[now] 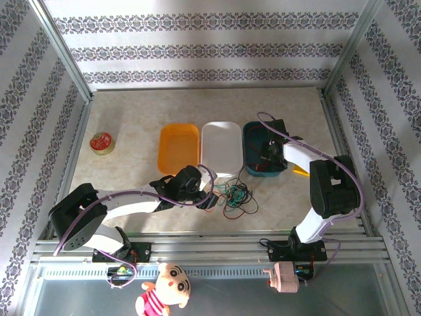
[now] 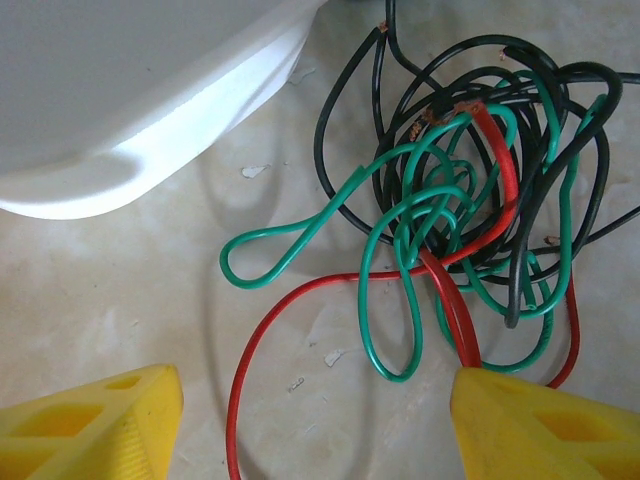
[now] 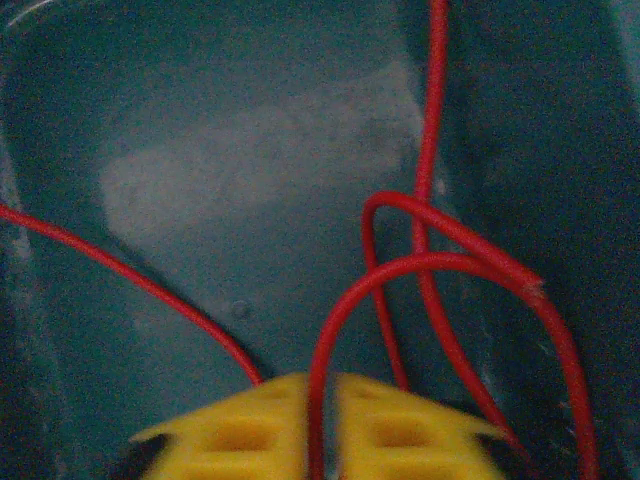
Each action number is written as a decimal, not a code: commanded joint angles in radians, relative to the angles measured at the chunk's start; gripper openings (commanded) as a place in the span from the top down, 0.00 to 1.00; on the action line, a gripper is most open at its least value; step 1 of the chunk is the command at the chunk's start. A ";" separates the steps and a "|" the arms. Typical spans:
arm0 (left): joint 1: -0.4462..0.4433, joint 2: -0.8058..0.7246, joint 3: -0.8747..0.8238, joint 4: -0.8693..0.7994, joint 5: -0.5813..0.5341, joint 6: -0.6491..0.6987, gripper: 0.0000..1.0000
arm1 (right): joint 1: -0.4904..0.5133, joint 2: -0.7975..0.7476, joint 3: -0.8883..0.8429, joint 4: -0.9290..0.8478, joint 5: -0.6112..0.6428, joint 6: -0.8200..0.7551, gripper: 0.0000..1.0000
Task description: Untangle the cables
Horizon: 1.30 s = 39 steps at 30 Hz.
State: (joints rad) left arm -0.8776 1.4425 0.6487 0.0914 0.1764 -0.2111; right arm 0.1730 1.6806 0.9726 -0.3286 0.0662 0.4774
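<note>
tangled red, green and black thin cables [image 2: 505, 175] directly ahead of spread left gripper [image 2: 310, 385], nearer arm; right gripper [image 3: 320, 385] pinching red strand [image 3: 433, 120].

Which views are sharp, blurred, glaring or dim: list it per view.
Top external: bright, even light, sharp throughout. Left wrist: crisp on the cables, with glare bleaching the white tray rim. Right wrist: dim and soft-focus, the red cable and the teal tray both blurred.
</note>
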 commanded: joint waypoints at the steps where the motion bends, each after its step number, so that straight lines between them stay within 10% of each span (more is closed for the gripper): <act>1: -0.020 0.002 0.036 -0.048 0.015 0.029 0.29 | 0.020 -0.025 0.028 0.004 -0.066 -0.010 0.66; 7: -0.019 -0.043 0.031 -0.065 -0.069 0.026 0.26 | 0.077 -0.202 0.000 0.011 -0.009 -0.036 0.52; 13: -0.017 -0.120 0.004 -0.011 -0.385 -0.112 0.17 | 0.175 -0.396 -0.011 -0.080 0.088 -0.107 0.47; 21: -0.008 -0.210 0.008 -0.124 -0.773 -0.366 0.10 | 0.493 -0.558 -0.097 -0.161 -0.283 -0.236 0.47; 34: 0.012 -0.238 -0.033 -0.115 -0.743 -0.376 0.08 | 0.574 -0.338 -0.155 -0.115 -0.219 -0.202 0.51; 39: 0.012 -0.244 -0.033 -0.105 -0.715 -0.355 0.08 | 0.573 -0.275 -0.154 -0.118 -0.197 -0.201 0.69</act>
State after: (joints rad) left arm -0.8749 1.2217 0.6304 -0.0032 -0.5461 -0.5697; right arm 0.7464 1.3991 0.8234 -0.4534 -0.1619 0.2852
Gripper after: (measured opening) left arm 0.916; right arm 0.345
